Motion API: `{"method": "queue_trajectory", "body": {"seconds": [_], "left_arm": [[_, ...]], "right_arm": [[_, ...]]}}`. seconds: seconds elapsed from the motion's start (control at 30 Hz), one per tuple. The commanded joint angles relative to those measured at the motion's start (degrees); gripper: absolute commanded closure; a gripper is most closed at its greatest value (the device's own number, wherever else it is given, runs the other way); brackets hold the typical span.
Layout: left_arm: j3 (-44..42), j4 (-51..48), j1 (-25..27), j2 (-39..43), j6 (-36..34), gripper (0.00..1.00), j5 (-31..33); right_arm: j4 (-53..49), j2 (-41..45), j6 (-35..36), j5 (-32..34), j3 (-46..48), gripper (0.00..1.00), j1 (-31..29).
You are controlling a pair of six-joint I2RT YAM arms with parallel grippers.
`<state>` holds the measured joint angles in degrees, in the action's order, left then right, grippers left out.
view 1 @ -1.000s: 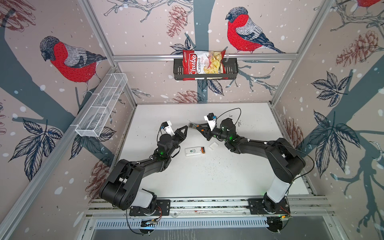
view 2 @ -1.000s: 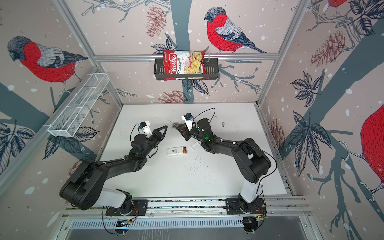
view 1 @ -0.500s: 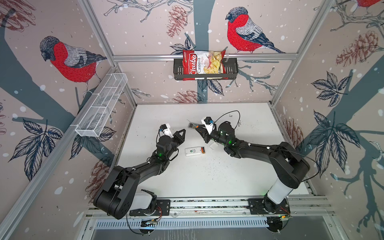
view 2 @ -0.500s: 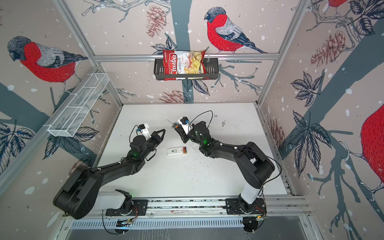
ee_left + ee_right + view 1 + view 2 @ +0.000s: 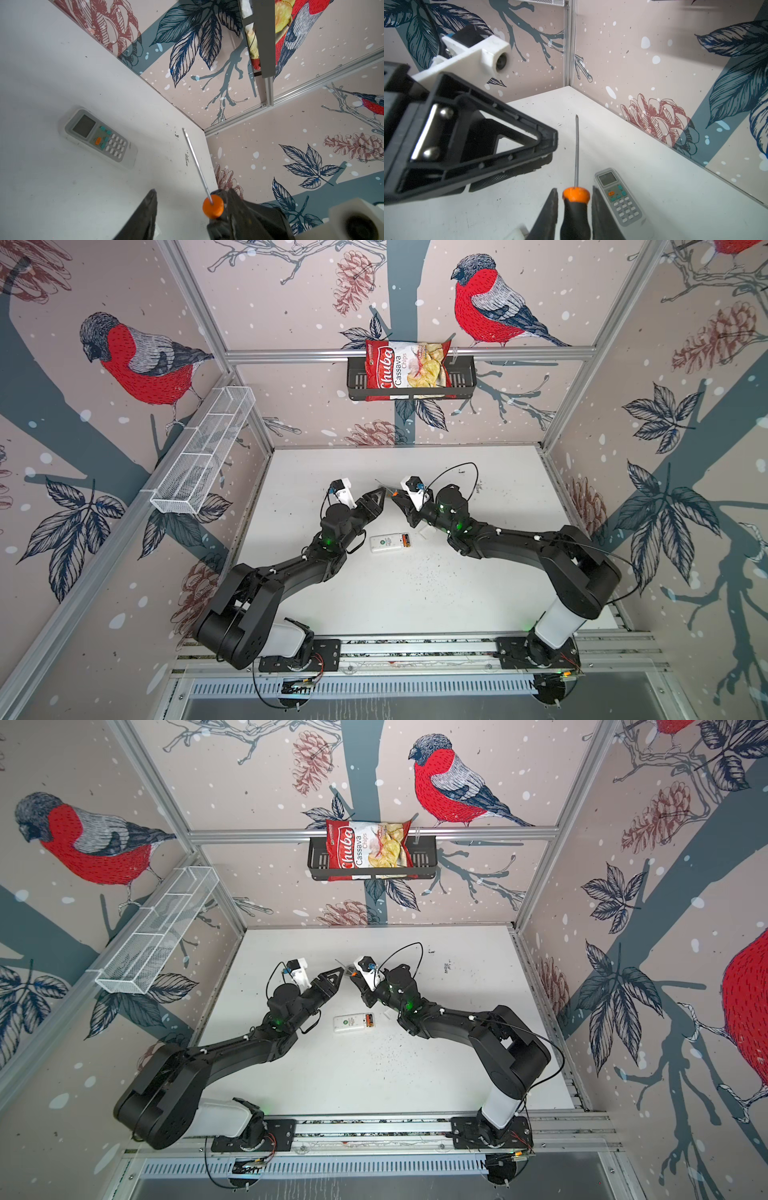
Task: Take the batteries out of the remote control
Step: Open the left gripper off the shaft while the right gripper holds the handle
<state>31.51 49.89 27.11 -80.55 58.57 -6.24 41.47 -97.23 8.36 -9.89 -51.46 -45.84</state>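
Batteries (image 5: 404, 540) sit in the open remote (image 5: 384, 542) on the surface (image 5: 415, 605), clear of both grippers. Your right gripper (image 5: 574, 189) clamps the screwdriver (image 5: 576, 209) handle; your left gripper (image 5: 378, 495) stands parted beside it.

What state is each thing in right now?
Left tool: open, holding nothing.
Right tool: shut on orange-and-black-handled screwdriver.
White plastic remote: back up, compartment open, black-and-orange batteries inside.
Grey-white remote with display: face up, display blank.
Red chips bag: in black wall basket.
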Motion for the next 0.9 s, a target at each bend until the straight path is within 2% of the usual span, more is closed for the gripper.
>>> {"method": "queue_trajectory", "body": {"seconds": [0.0,0.17,0.33,0.43,0.53,0.57,0.7,0.87], "left_arm": [[1.47,1.09,0.35,-1.6,1.15,0.49,-0.69],[2.86,2.93,0.57,-4.44,2.63,0.59,-0.92],[3.73,3.86,0.67,-6.78,3.53,0.8,-1.23],[3.76,4.86,0.81,-7.93,4.09,0.99,-1.65],[3.5,5.17,0.99,-8.38,4.39,1.0,-1.71],[3.27,5.33,1.01,-8.37,4.65,1.0,-1.59],[2.06,6.04,1.18,-8.48,5.65,1.0,-0.65],[0.97,7.12,1.15,-8.13,6.7,1.0,0.77]], "right_arm": [[0.98,0.01,1.07,0.88,0.22,1.0,-0.43],[0.83,0.38,2.27,1.57,1.0,1.0,-1.45],[2.01,1.05,1.98,1.48,2.48,1.0,-1.62],[2.14,0.91,1.64,1.79,2.55,1.0,-1.7],[2.53,0.57,0.57,2.1,2.65,1.0,-1.49],[2.9,0.59,-0.08,2.17,2.71,0.97,-1.4],[4.56,-0.1,-3.54,0.29,2.99,0.65,-0.27],[7.67,1.17,-7.93,-3.61,5.06,0.39,1.11]]}}
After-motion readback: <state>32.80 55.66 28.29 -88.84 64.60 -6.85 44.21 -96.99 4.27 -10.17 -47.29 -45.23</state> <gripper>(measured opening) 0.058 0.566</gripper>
